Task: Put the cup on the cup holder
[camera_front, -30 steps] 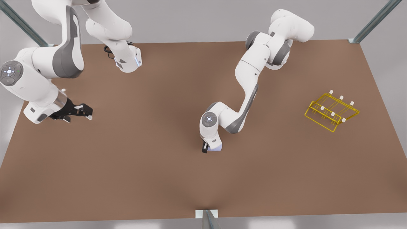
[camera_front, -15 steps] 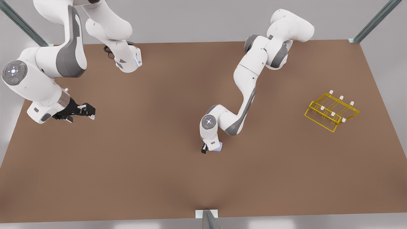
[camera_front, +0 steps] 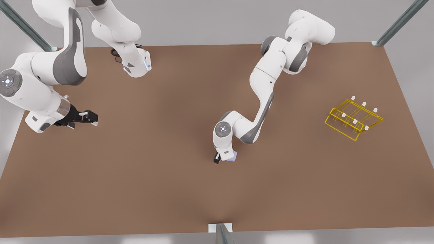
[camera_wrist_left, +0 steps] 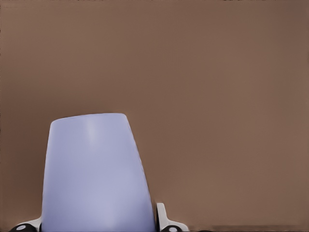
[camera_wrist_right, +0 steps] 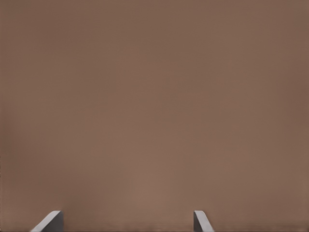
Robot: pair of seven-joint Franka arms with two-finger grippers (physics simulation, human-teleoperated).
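— Where is the left gripper (camera_front: 223,158)?
— Pointing straight down under its bent arm, fingers closed on the cup (camera_wrist_left: 94,174).
— And the right gripper (camera_front: 89,118)?
— Waiting, tilted, fingers spread apart.

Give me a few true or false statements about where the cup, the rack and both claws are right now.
1. The cup sits between the left claw's fingers. True.
2. The cup hangs on a peg of the rack. False: it is at mid-table, far from the rack.
3. The right claw is open and holds nothing. True.
4. The rack lies at the front view's left. False: it lies at that view's right.
5. The right claw hovers over the rack. False: it is at the opposite side of the table.
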